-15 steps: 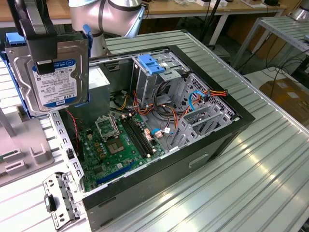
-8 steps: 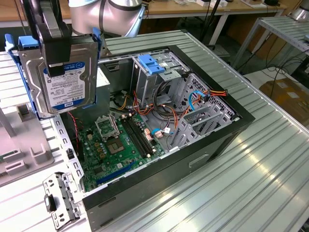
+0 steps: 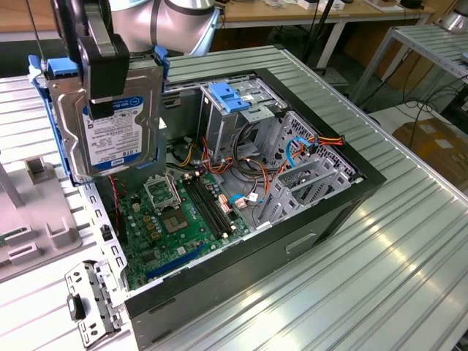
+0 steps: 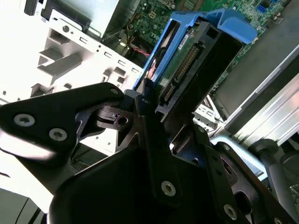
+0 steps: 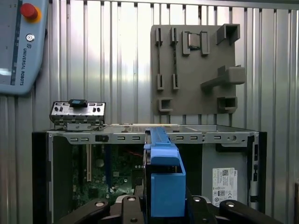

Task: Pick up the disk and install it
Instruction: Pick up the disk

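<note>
- The gripper is seen in the exterior view with its jaws pinching the disk on its two flat faces. Probably this grip is chosen so that the blue carrier rails stay free on both sides.
- The disk is held on edge in the air, touching nothing but the jaws. In the second wrist view its connector edge is turned toward the wrist.
- Below the disk the open computer case is lying on its side on the worktop. The motherboard and the loose cables are exposed, so the height is judged as a way to keep the disk clear of them.
- The drive cage, with a light-blue bracket on top, stands inside the case toward the exterior view's right of the disk and apart from it. The disk is not yet installed.
- Beyond the case wall, in the first wrist view, a small metal bracket is lying just beside the case.
- Farther on, a grey fixture plate and a teach pendant are lying on the worktop.
</note>
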Robot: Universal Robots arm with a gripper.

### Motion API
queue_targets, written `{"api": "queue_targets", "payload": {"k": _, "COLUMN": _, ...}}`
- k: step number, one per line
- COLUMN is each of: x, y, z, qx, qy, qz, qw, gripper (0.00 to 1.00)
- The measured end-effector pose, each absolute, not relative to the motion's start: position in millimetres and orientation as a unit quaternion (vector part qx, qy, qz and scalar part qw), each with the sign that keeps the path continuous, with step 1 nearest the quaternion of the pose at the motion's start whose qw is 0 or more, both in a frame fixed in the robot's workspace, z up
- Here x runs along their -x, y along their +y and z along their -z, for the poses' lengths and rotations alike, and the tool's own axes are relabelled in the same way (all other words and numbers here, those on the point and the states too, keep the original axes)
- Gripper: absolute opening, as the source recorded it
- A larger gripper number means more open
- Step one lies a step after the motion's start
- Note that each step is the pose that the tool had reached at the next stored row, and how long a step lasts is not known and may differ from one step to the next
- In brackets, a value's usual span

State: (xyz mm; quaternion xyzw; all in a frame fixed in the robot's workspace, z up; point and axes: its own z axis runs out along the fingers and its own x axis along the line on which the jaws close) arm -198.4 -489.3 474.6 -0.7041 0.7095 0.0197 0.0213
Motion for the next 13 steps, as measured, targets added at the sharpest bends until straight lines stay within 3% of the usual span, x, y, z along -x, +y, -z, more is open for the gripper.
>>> {"api": "queue_targets", "payload": {"k": 13, "x": 178.8, "y": -507.8, "z": -473.8, "qx": 0.704, "qy": 0.709, "qz": -0.02, "qw": 0.021, "gripper": 0.36}}
